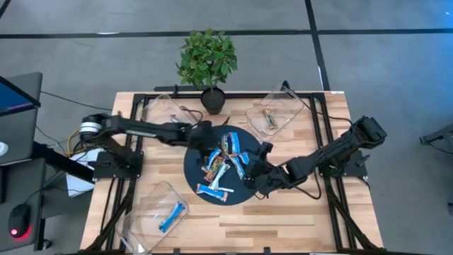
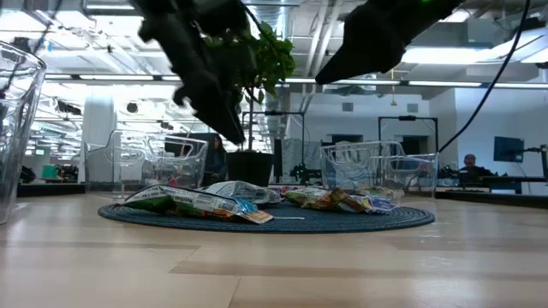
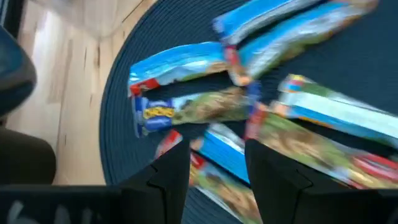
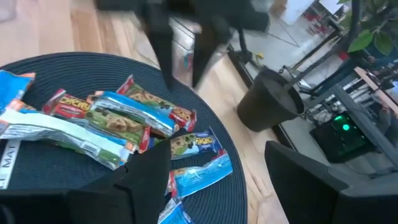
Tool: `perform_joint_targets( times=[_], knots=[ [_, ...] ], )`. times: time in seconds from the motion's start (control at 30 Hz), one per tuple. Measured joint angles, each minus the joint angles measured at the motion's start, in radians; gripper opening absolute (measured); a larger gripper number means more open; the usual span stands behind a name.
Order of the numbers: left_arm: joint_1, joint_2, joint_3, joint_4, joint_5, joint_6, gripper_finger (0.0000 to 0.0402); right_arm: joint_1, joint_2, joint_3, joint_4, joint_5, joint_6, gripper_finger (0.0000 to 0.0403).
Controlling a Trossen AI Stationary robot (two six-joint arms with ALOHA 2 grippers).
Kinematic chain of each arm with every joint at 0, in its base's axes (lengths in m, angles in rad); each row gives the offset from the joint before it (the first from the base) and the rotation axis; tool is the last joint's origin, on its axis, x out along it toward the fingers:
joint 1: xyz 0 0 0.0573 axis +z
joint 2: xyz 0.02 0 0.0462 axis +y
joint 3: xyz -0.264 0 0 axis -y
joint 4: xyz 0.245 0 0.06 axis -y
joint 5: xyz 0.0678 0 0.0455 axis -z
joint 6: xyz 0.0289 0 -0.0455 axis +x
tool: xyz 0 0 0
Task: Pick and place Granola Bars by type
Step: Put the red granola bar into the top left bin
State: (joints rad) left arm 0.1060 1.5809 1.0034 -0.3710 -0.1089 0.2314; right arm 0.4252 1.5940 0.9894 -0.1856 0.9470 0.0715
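- We see the bars [image 1: 223,164] heaped on a round dark mat [image 1: 191,170] at the middle of the wooden table [image 1: 283,219]; most wrappers are blue and white, a few brown or red.
- One blue bar [image 1: 172,214] lies apart in the clear bin [image 1: 138,212] at the near left corner, and one brownish bar [image 1: 268,118] lies in the clear bin [image 1: 294,106] at the far right.
- A third clear bin [image 1: 159,108] stands at the far left, with no bar that we can make out.
- Our left gripper [image 1: 221,131] hangs over the far edge of the mat; its fingers [image 3: 171,171] are parted and grasp nothing, with bars showing in the gap between them.
- Our right gripper [image 1: 256,164] is held up at the right edge of the mat, just beside the heap, fingers [image 4: 149,177] part open and empty.
- A potted plant [image 1: 207,60] stands at the far edge of the table, just behind the left gripper; its dark pot [image 1: 212,99] is near the mat's far rim.
- In the low view the left arm comes down in front of the plant [image 2: 257,56] and partly hides it.
- The two arms close in on the heap from opposite sides, well apart from each other.
- Beside the table on the left we see a monitor [image 1: 14,95] and a mouse [image 1: 20,221].
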Motion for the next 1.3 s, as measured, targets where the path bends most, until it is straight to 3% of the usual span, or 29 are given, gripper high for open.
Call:
perform_joint_targets(
  times=[0.2,0.33,0.83,1.1,1.3],
  knots=[
    [0.053,0.185,0.159,-0.194,-0.003,-0.001,0.0149,0.001,0.0,0.0,-0.014,-0.003,0.012,0.0255],
    [0.077,0.253,0.198,-0.226,-0.001,-0.002,0.0149,0.001,0.001,0.0,-0.018,-0.006,0.017,0.0255],
    [0.118,0.27,0.2,-0.254,0.06,-0.04,0.0149,0.0,0.001,0.0,-0.012,-0.033,0.018,0.0255],
    [0.112,0.27,0.29,-0.477,0.079,-0.01,0.0149,0.0,0.001,0.0,-0.015,-0.033,0.018,0.0255],
    [0.11,0.269,0.303,-0.518,0.136,-0.06,0.0149,0.0,0.001,0.0,-0.016,-0.033,0.026,0.0255]
  ],
)
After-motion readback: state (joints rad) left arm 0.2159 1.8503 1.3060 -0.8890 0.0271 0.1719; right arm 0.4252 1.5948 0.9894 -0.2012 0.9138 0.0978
